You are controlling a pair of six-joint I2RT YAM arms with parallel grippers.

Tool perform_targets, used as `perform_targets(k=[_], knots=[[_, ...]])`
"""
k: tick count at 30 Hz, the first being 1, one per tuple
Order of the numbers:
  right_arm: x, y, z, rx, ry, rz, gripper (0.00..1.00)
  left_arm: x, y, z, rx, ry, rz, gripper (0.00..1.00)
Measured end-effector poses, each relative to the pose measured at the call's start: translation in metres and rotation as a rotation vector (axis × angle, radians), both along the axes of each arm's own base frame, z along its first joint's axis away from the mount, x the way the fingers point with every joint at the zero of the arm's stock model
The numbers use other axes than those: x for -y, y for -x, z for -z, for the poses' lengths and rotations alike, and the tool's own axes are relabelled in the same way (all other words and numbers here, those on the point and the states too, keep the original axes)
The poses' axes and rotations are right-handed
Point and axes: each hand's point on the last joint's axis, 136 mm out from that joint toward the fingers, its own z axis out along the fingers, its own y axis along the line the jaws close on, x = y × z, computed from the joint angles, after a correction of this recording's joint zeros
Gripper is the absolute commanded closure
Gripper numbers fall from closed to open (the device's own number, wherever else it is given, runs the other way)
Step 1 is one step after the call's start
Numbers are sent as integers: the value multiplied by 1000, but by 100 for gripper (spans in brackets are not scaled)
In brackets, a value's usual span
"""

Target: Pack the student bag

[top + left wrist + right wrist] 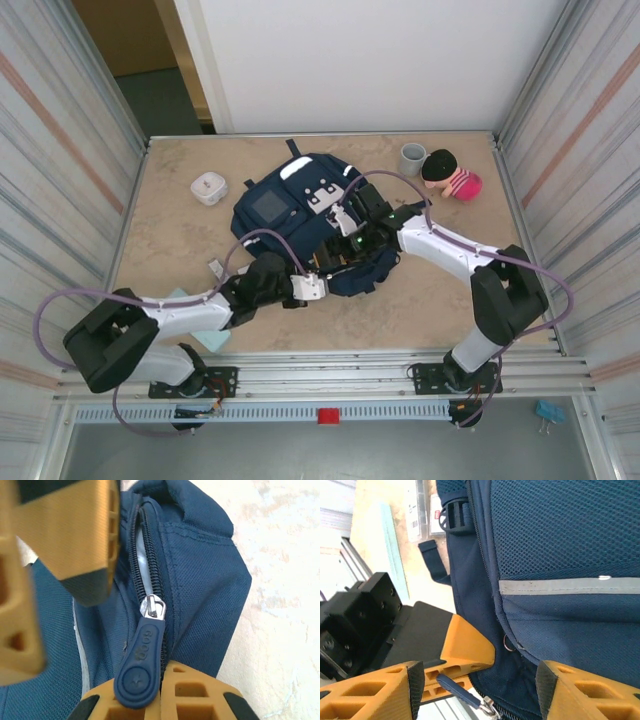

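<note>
The student bag (285,205) is a navy backpack lying flat mid-table, with its white dotted patch and grey square panel facing up. My left gripper (316,286) is at the bag's near edge. In the left wrist view that gripper (162,679) is shut on the blue rubber zipper pull (140,662), below the metal slider (153,605). My right gripper (352,236) hovers over the bag's near part. Seen from the right wrist, this gripper (477,687) stands open, its fingers on either side of the navy fabric (555,540) below the grey stripe, and the held pull (455,690) shows too.
A small white container (208,187) sits left of the bag. A grey cup (412,158) and a doll in pink stripes (452,176) stand at the back right. A pale teal flat item (210,338) lies under my left arm. Metal walls close in both sides.
</note>
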Motion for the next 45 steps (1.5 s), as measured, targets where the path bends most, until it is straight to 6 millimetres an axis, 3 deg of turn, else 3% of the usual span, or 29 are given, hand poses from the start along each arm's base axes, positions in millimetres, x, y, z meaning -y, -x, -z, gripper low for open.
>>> perform_targets(k=[4,7,13,17,23,30,33,37,45], knots=[[9,7,-3,104,-30,-20,34,-3,-1,-12,-71,90,-14,100],[22,15,-17,222,-85,-27,32,-4,0,-17,-130,147,-19,100],[29,37,-39,560,-143,-155,32,-3,6,-19,-211,225,-22,100],[20,55,-32,772,-130,-334,34,-1,10,-20,-242,255,-13,100],[14,43,-23,963,-82,-451,36,1,11,-22,-253,268,-4,100],[2,36,-1,1001,-66,-543,40,3,14,-19,-268,264,11,100],[-3,33,3,1006,-72,-565,48,3,14,-18,-270,263,11,100],[-8,36,4,1006,-97,-598,65,1,11,-18,-267,264,0,100],[-6,32,-1,1006,-118,-591,79,0,12,-17,-273,260,-1,100]])
